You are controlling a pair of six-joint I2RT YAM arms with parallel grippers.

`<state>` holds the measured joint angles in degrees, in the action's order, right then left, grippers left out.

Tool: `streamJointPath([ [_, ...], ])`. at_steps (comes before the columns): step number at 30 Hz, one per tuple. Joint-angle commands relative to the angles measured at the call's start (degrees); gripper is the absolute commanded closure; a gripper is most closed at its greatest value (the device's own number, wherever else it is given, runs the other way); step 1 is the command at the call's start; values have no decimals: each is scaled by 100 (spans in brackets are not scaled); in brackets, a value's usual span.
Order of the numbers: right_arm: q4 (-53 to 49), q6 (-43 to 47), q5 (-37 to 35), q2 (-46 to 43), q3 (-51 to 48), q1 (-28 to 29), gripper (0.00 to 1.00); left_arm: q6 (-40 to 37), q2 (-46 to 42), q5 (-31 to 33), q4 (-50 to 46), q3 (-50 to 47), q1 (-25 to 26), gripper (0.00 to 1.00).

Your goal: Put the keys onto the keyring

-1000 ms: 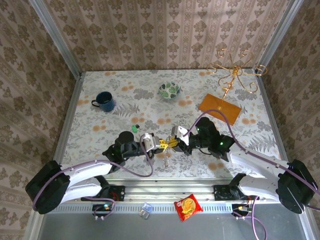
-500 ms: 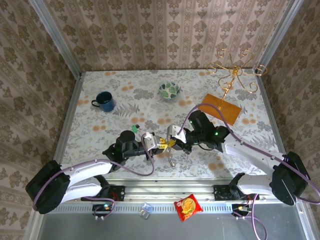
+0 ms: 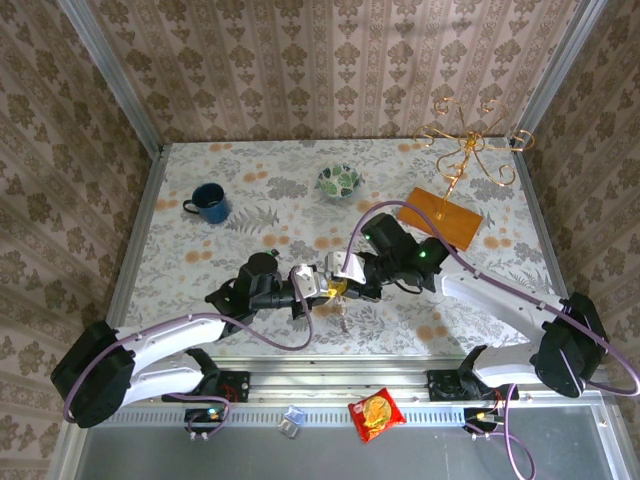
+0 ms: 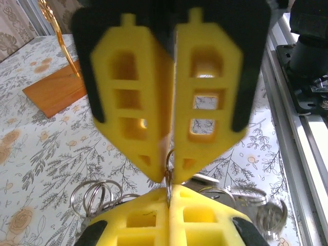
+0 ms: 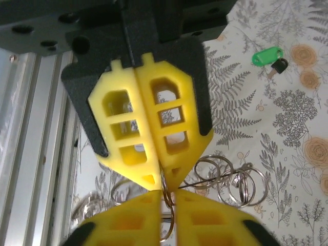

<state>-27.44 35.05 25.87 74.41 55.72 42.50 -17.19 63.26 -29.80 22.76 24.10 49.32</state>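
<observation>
Floral bench [image 3: 250, 180], walled with patterned paper [image 3: 330, 70]. Pinching the keyring [image 4: 167, 166] tip to tip above it: left fingers [image 4: 138, 220] pressed together on the wire, right fingers [image 5: 128, 225] all but together on the same loop. Keys [image 5: 267, 55] flat on the bench, apart. Close to the front rail [image 3: 330, 385]; bare bench behind, toward mug [image 3: 208, 202] and bowl [image 3: 340, 181].

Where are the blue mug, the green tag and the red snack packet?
blue mug [image 3: 210, 203], top view, on its cup part
green tag [image 5: 266, 55], right wrist view, on its middle
red snack packet [image 3: 375, 414], top view, on its middle
</observation>
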Motion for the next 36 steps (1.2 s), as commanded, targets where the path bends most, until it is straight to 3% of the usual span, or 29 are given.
streamJointPath([
  [1, 1056, -745, 290, -546, -515, -181, 76, 116, -143, 71, 490, -123, -2, 100],
  [8, 2638, -1677, 240, -1094, -1803, -251, 69, 403, -144, 46, 1105, -378, -10, 100],
  [21, 2898, -2165, 424, -1113, -1991, -283, 71, 393, -119, 69, 1178, -421, -17, 100],
  [32, 2602, -2407, 298, -1059, -1959, -425, 92, 348, -156, 45, 1253, -441, -10, 100],
  [36, 2299, -2388, 241, -618, -1719, -427, 100, 339, -143, 84, 1535, -433, 2, 100],
])
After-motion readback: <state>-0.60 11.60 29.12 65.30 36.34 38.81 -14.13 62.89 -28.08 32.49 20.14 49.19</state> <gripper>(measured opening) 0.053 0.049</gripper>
